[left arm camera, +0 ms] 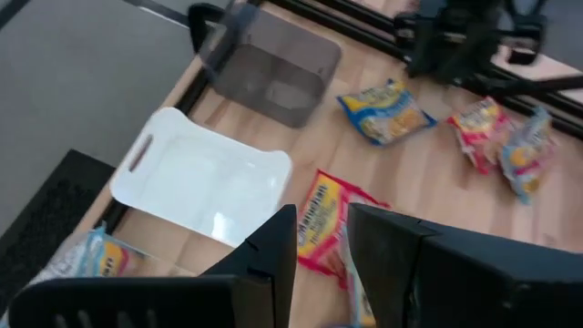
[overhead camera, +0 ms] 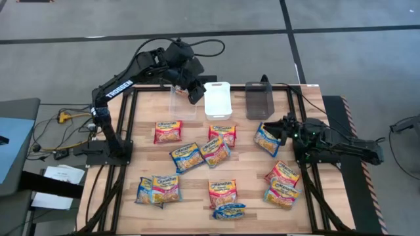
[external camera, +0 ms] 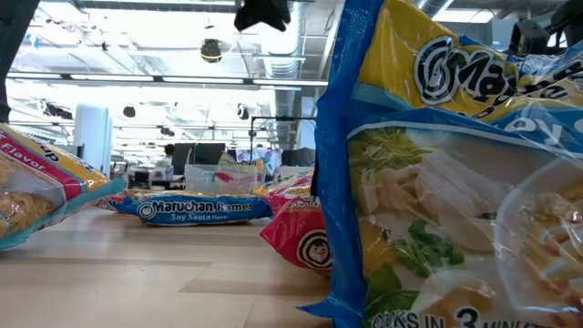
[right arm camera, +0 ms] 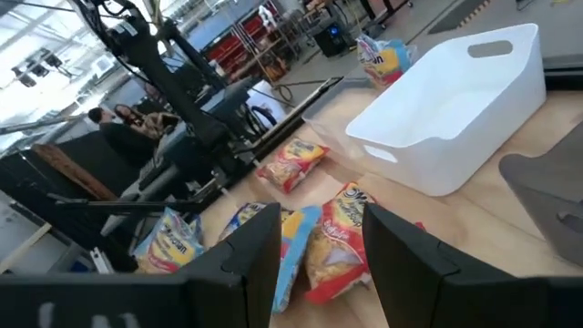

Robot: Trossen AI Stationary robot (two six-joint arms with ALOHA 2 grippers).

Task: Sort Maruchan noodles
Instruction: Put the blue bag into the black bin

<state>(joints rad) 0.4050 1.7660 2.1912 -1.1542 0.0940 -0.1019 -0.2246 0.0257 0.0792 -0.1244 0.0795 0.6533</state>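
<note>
High view is showing the left gripper [overhead camera: 194, 90] hanging above the clear bin [overhead camera: 183, 101] at about eleven o'clock on the table [overhead camera: 249, 164], while the right gripper [overhead camera: 283, 128] is hovering above the table at about three o'clock, just beside a blue-edged packet [overhead camera: 267, 139]. In the left wrist view the left gripper's fingers [left arm camera: 273, 246] are standing slightly apart with nothing between them; one packet [left arm camera: 96, 255] is already lying in the clear bin. In the right wrist view the right gripper's fingers [right arm camera: 250, 246] are standing well apart, also holding nothing. The white bin [overhead camera: 217, 98] and the grey bin [overhead camera: 258, 99] are sitting at twelve and one o'clock. The remaining Maruchan noodles [overhead camera: 213, 149] are lying scattered from the centre out to seven, six and four o'clock.

Several risks are looming. Two packets at the centre are overlapping, as are the pair at seven o'clock, so a pinch there is likely catching two wrappers, or only a loose corner that is slipping free mid-carry. The crinkly plastic is offering little to grip on a flat packet. The bins look light and are standing close together, so a descending arm may be nudging one sideways, and a packet may be landing in the wrong bin. Both arms reaching toward the centre may be crowding each other.
</note>
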